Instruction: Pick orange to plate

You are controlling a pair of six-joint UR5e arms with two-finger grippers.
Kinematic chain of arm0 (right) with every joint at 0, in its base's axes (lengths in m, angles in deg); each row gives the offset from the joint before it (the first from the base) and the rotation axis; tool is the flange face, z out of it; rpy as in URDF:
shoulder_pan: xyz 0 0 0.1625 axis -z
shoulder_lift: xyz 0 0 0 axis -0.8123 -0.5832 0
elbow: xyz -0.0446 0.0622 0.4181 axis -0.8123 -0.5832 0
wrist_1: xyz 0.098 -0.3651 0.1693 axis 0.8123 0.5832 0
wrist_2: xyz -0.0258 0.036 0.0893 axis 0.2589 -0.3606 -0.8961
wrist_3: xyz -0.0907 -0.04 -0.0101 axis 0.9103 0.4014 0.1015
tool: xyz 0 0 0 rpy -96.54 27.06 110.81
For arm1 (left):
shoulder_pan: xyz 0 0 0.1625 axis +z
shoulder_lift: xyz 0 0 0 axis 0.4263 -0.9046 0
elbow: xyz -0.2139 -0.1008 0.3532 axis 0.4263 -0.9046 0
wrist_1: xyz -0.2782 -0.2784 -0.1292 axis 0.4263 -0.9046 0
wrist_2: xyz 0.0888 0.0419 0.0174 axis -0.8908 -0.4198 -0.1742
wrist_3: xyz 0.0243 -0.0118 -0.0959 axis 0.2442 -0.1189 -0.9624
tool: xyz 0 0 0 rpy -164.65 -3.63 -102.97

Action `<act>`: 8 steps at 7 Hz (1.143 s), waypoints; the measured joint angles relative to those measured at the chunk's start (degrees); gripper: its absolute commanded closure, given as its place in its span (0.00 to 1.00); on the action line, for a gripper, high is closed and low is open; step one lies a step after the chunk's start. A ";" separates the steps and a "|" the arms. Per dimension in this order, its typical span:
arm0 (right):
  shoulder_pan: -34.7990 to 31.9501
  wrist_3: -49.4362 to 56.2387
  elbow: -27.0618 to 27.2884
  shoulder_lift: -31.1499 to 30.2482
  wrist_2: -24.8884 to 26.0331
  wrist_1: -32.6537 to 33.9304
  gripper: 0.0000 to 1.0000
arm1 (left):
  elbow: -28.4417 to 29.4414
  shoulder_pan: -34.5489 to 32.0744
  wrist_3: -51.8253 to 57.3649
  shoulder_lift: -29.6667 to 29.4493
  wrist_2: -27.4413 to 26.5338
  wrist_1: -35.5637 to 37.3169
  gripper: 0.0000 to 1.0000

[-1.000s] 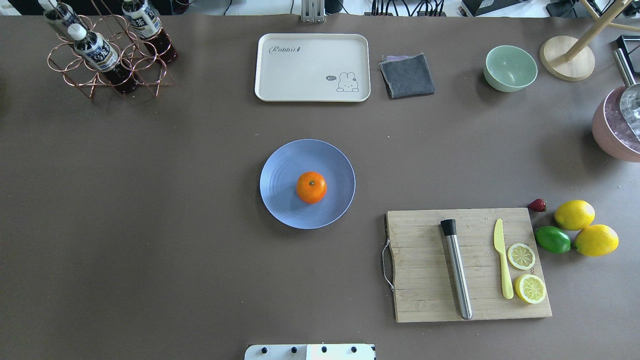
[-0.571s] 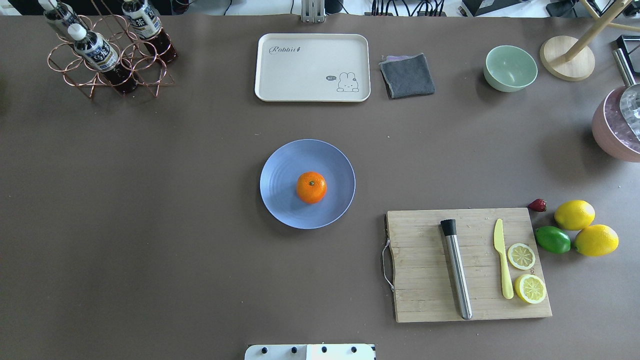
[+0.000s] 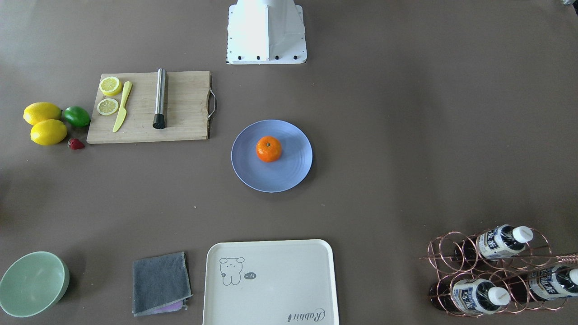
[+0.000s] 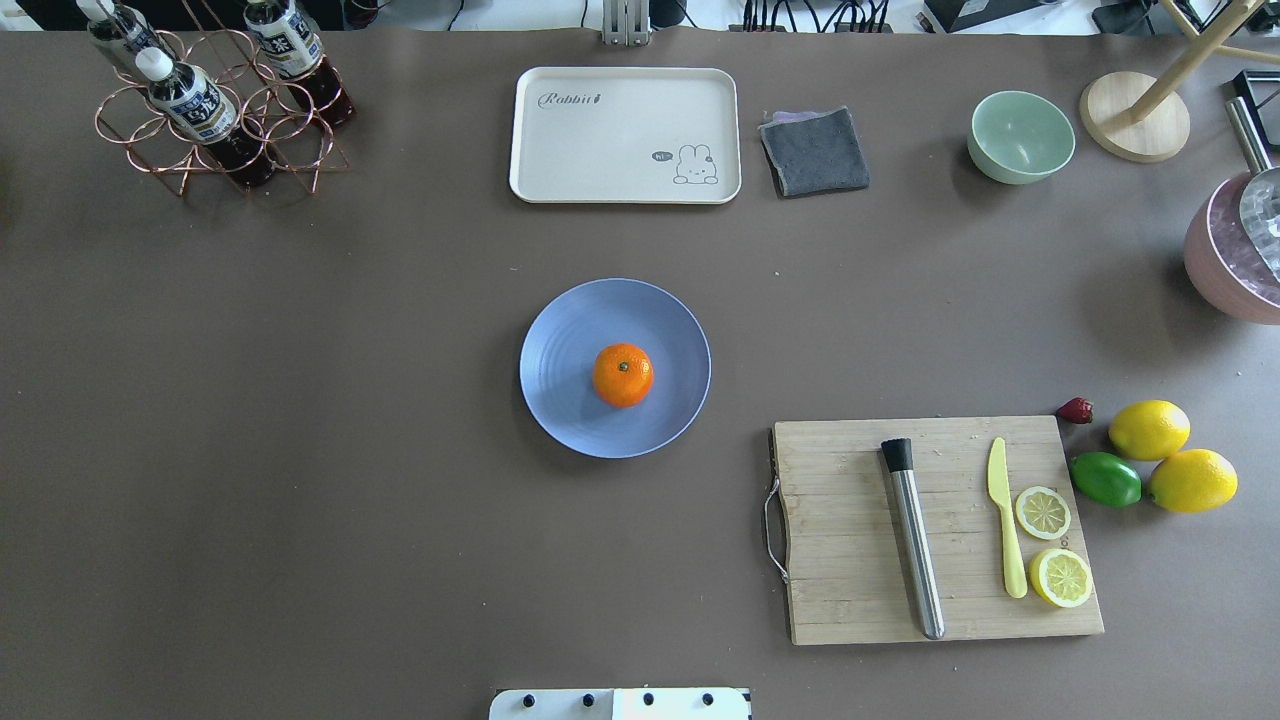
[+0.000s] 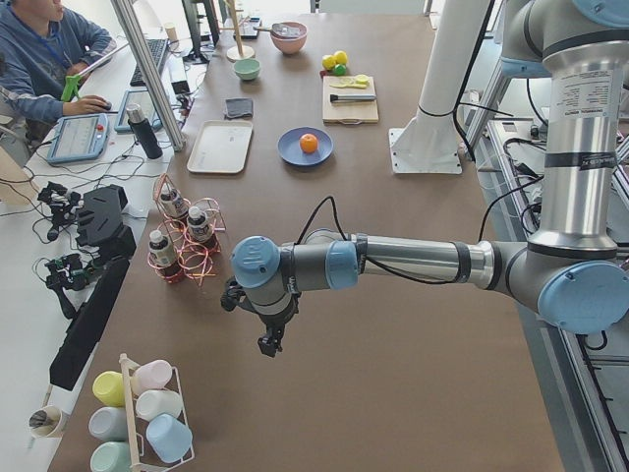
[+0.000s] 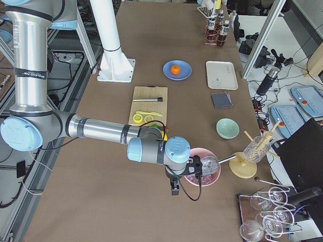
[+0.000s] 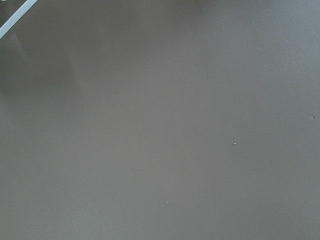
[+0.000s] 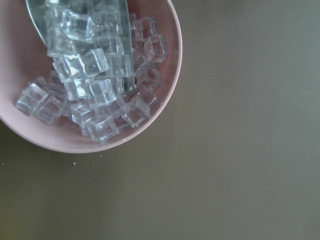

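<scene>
Front-facing view: the orange (image 3: pixel 268 149) rests on the plate (image 3: pixel 293 177), a little off centre toward the robot's base. Its dark stem dot faces straight up. The fruit is round, so it has no long axis to align with. No arm or gripper appears here.

Overhead view: the orange (image 4: pixel 622 375) again lies inside the plate (image 4: pixel 560 330), touching its floor and clear of the rim. The cutting board (image 4: pixel 850 540) lies apart, on the robot's right. No gripper is in view.

Left side view: the left gripper (image 5: pixel 267 346) hangs over bare tabletop (image 5: pixel 393 393), on the near side of the bottle rack (image 5: pixel 182 241). The orange lies well away from it, along the table toward the robot's right. I cannot tell whether this gripper is released or clenched.

Right side view: the right gripper (image 6: pixel 174 190) hangs just beside the pink bowl (image 6: pixel 204 179). The orange lies well away, along the table toward the robot's left. Its state cannot be told either.

Left wrist view: bare tabletop only.

Right wrist view: the pink bowl's ice cubes (image 8: pixel 95 75), and no fruit.

Judgement: neither arm is clearly nearer. As things lie, the placement looks complete.
</scene>
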 measured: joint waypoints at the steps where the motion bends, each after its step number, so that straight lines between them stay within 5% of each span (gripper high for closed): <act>1: -0.01 0.02 0.10 -0.33 -0.68 -0.22 0.00 | 0.01 -0.03 0.00 0.04 0.00 0.04 0.02; 8: -0.04 -0.03 2.86 -0.86 -1.42 1.54 0.00 | -0.05 -0.06 0.00 0.23 0.00 0.29 0.02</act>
